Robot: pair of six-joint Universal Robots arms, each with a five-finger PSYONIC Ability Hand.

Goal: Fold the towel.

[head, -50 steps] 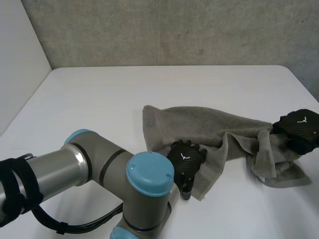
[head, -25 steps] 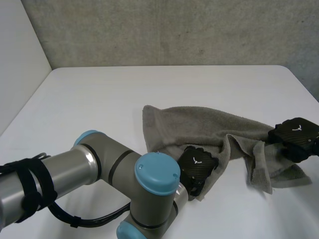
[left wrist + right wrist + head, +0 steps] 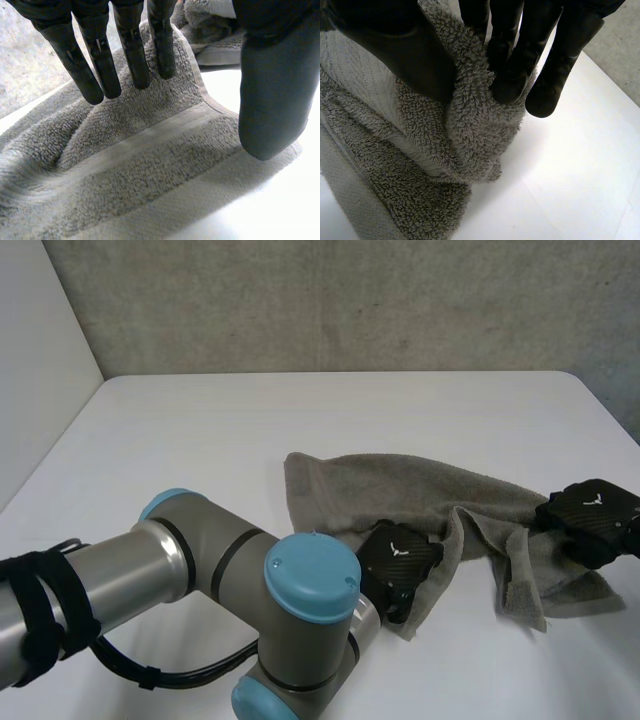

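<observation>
Left hand [image 3: 398, 560] slid rightward along towel [image 3: 400, 485] near edge, fingers straight, pressing; right hand [image 3: 590, 520] pinches bunched right end.

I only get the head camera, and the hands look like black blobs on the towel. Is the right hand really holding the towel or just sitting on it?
Observer: Really holding it. In its wrist view, the right hand pinches a bunched-up fold of the towel between its thumb and fingers.
Operator: Ooh! Is the left one grabbing too?
Observer: No. In its own wrist view, the left hand is open: its fingers are straight, with their tips against a raised hump of towel and the thumb held apart from them.
</observation>
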